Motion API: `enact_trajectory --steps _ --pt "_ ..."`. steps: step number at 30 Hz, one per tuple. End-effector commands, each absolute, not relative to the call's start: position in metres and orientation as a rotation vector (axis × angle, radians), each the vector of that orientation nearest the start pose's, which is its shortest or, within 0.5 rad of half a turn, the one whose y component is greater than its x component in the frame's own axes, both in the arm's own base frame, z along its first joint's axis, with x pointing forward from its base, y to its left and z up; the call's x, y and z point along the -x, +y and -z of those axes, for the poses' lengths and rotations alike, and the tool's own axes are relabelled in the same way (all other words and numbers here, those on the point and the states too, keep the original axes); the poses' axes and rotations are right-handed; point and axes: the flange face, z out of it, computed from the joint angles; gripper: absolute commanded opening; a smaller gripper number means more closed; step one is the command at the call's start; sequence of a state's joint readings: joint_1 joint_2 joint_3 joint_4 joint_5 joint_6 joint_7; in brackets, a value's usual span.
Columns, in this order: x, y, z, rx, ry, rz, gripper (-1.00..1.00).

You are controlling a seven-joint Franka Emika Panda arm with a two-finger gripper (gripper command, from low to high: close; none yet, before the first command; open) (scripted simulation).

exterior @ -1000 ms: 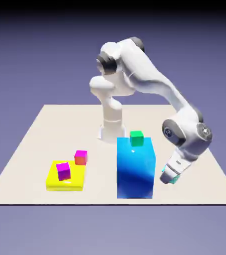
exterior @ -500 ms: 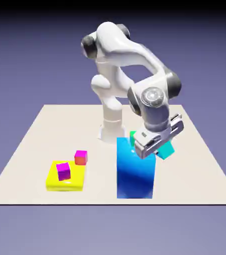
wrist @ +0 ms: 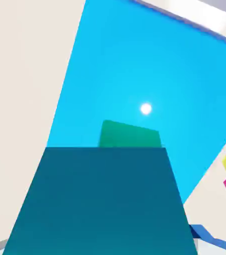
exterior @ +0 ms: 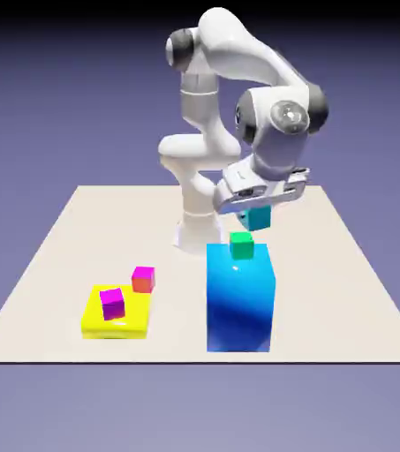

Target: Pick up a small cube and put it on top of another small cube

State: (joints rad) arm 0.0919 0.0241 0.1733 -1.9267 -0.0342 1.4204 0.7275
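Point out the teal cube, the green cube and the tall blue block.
teal cube [exterior: 259, 217]: exterior view, its front face below the gripper.
green cube [exterior: 241, 244]: exterior view, its front face.
tall blue block [exterior: 239, 305]: exterior view, middle of its front face.

Plain blue-violet backdrop [exterior: 53, 106] darkening to black toward twelve o'clock, pale beige table [exterior: 344, 291] with a straight near edge at six o'clock, even soft light, faint shadows
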Motion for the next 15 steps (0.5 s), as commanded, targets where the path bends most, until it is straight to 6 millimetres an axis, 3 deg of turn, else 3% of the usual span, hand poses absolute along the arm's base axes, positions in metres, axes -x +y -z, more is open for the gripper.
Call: enact_trajectory --steps 1,7,8,9,15 --pt "-0.483 0.126 -0.445 3.245 0.756 -0.769 -1.0" --pt "-0.459 0.118 -0.381 3.245 0.756 -0.769 -1.0" --pt "-0.459 0.118 -0.381 3.245 0.756 -0.769 1.0" --pt "-0.459 0.118 -0.381 3.245 0.756 -0.769 1.0" --pt "-0.483 0.126 -0.445 3.245 0.756 -0.769 1.0"
